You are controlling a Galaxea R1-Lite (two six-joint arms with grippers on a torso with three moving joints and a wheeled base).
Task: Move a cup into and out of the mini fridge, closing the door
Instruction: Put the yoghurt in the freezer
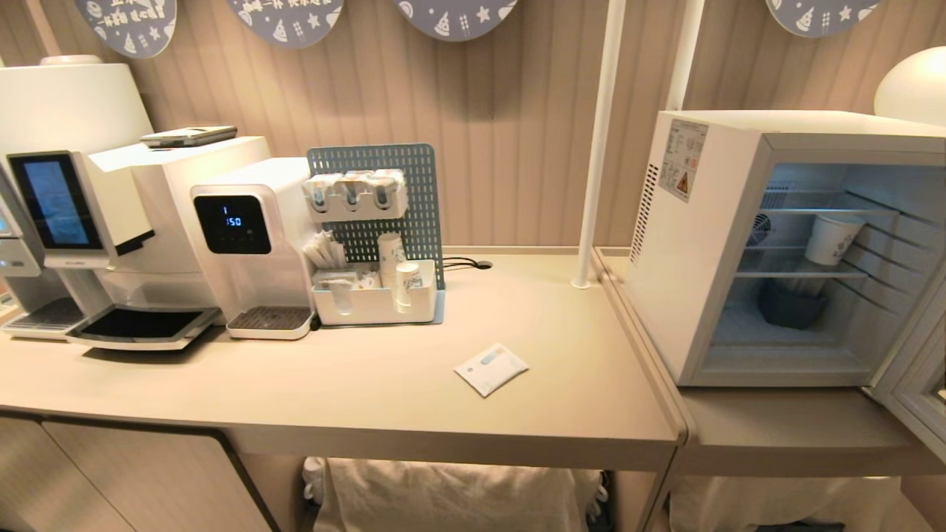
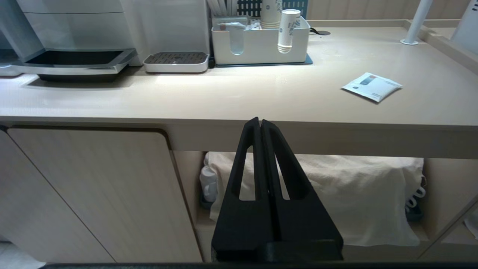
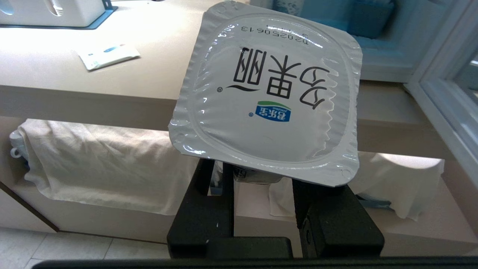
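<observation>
Cup (image 3: 267,97): clamped in the right gripper (image 3: 261,179) jaws below tabletop (image 1: 355,384) level, short of the fridge (image 1: 709,244), likely ready to lift in.
Door (image 1: 920,369): swung open, so the shelves are reachable.
Left gripper (image 2: 260,129): jaws together, parked low.
Hidden: cup's body under its lid; door mostly cut off.
</observation>
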